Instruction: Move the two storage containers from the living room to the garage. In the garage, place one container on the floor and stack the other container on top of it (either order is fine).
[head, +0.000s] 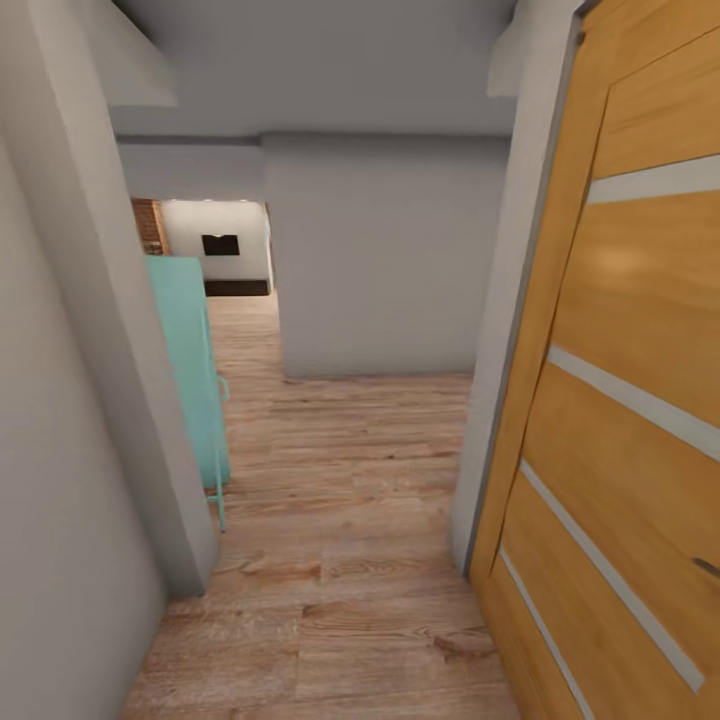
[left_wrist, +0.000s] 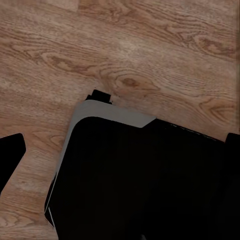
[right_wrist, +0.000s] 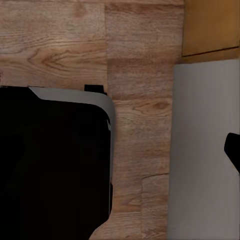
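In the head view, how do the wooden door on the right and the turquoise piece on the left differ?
The wooden door is orange-brown with pale horizontal strips; the turquoise piece is one plain colour. The door stands close to the camera and runs past the picture's top and bottom; the turquoise piece sits farther down the hallway, partly hidden by the grey wall. Both stand upright beside the wood plank floor.

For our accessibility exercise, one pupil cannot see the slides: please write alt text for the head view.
A narrow hallway with a light wood plank floor runs ahead between grey walls. A closed wooden door with pale horizontal stripes stands at the right, and a turquoise board at the left. Farther on, a lit room shows through an opening.
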